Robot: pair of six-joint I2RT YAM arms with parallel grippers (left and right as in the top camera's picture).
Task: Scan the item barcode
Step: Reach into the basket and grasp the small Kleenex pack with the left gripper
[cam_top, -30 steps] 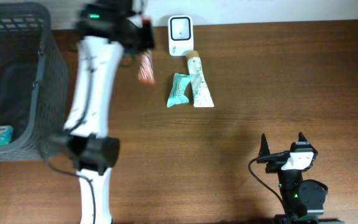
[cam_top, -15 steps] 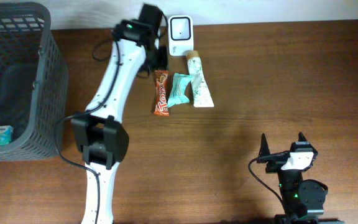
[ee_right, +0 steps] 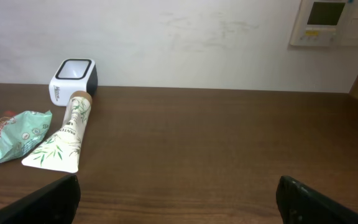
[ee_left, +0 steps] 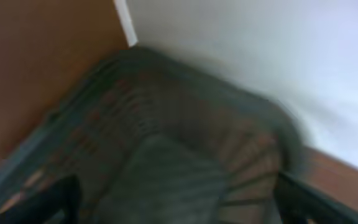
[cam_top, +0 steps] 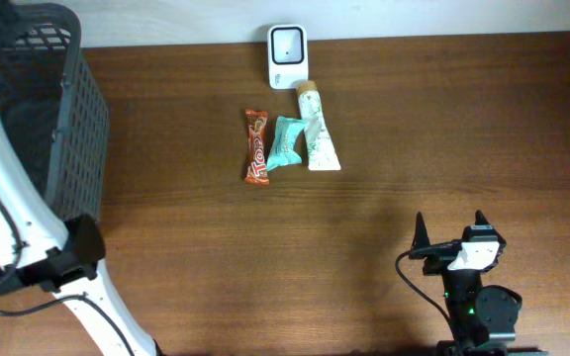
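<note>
counter: one brown counter [cam_top: 463, 129], with everything else parked on it.
basket: one dark mesh basket [cam_top: 62, 109], set at the far left corner. The left wrist view of it is too blurred for the contents to be made out.
left arm: one white left arm [cam_top: 8, 213], stretched up the left edge. The left pincer [ee_left: 179, 208] is held over the basket with its jaws apart and nothing gripped.
right pincer: one right pincer [cam_top: 450, 223], kept at the near edge toward the right corner, jaws spread wide and empty.
tube: one tube [cam_top: 317, 133], with its cap pointed at the scanner and its long axis run far-to-near.
scanner: one white scanner [cam_top: 288, 56], at the middle of the far edge.
bar: one choc bar [cam_top: 256, 146], leftmost of the row, laid far-to-near.
packet: one teal packet [cam_top: 285, 141], squeezed between bar and tube.
next move, probably: all three items are found well right of the left pincer and far-left of the right pincer, which looks to be the nearer one.
</note>
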